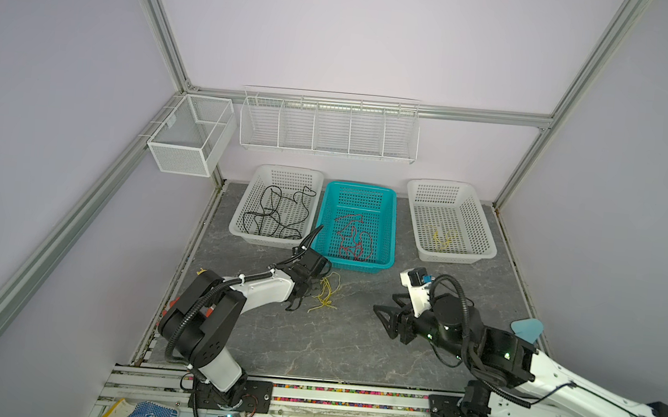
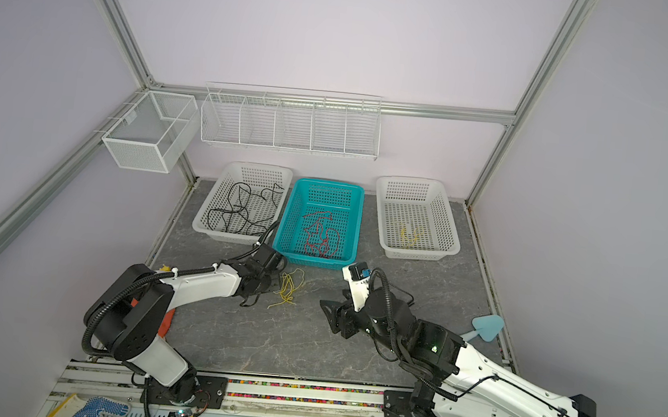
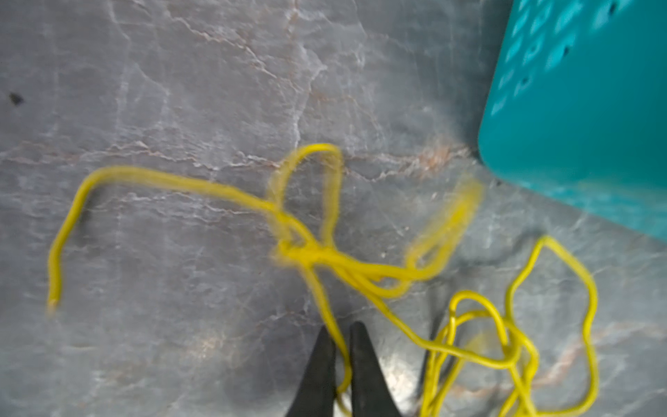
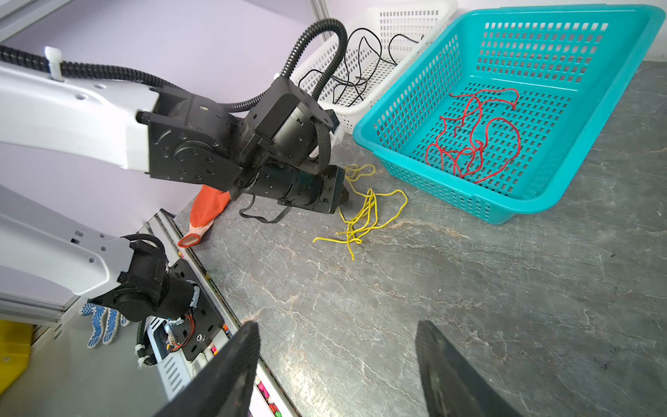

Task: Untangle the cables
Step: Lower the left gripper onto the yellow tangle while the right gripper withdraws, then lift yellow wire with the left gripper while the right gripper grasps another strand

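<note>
One yellow cable tangle lies on the worktop just before the teal basket, stretching away from its near wall. My left pincer, arm reaching low, pinches a strand; right pincer gapes, well apart.

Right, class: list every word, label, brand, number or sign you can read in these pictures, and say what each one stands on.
No text can be read in any view.
White print on the left arm's black wrist motor, seen in the right wrist view: too small and blurred to read.
The teal basket and the yellow cable show no lettering.
</note>
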`<state>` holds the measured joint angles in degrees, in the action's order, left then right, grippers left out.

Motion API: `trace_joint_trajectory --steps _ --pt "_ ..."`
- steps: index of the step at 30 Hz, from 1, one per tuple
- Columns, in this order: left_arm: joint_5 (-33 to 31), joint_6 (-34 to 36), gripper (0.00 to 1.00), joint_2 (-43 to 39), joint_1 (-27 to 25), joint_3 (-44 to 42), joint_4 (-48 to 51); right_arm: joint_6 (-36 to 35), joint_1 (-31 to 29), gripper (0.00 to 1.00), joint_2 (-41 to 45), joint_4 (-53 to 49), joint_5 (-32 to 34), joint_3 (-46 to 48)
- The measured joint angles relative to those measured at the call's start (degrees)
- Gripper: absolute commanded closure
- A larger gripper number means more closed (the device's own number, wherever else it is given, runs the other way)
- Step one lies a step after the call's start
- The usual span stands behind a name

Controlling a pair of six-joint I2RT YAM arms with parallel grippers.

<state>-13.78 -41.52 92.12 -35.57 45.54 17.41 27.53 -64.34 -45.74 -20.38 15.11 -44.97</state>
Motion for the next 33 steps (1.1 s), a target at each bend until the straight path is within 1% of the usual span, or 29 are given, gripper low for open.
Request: trace_joint_trajectory --steps 1,5,9,13,17,20,23,26,30,33 --pt "0.0 0.0 1.00 0.0 0.0 -0.2 -0.1 0.0 0.0 0.29 0.0 0.0 0.0 0.0" --pt "0.0 0.1 1.00 -1.2 0.0 -1.4 -0.1 0.1 0.0 0.29 0.0 0.0 -0.2 0.4" --pt "0.8 -0.1 1.00 -6.6 0.0 -4.2 1.6 0.6 0.0 0.28 -0.4 0.1 -1.3 0.8" --pt "1.9 -0.3 1.00 -16.9 -0.9 -7.0 5.0 1.4 -0.1 0.28 -3.2 0.9 -2.8 0.8" --pt "2.8 0.0 1.00 -31.3 -3.9 -9.1 8.2 2.4 -0.2 0.29 -9.2 1.8 -4.9 0.8" --pt "4.2 0.1 1.00 -41.0 -4.5 -10.6 10.0 2.8 -0.3 0.29 -12.9 3.7 -6.9 0.8" --pt "4.8 0.1 1.00 -47.6 -4.6 -11.4 12.7 3.3 -0.3 0.29 -15.7 6.3 -8.5 0.8" --pt "5.2 0.1 1.00 -50.6 -4.6 -11.8 15.1 4.2 -0.3 0.29 -18.3 10.3 -10.9 0.7" --pt "6.2 0.1 1.00 -50.5 -4.8 -12.7 16.2 5.3 -0.4 0.30 -22.4 15.2 -13.7 -0.9" --pt "6.6 0.0 1.00 -50.3 -5.0 -13.3 16.7 5.5 -0.7 0.32 -25.9 18.1 -14.4 -2.7"
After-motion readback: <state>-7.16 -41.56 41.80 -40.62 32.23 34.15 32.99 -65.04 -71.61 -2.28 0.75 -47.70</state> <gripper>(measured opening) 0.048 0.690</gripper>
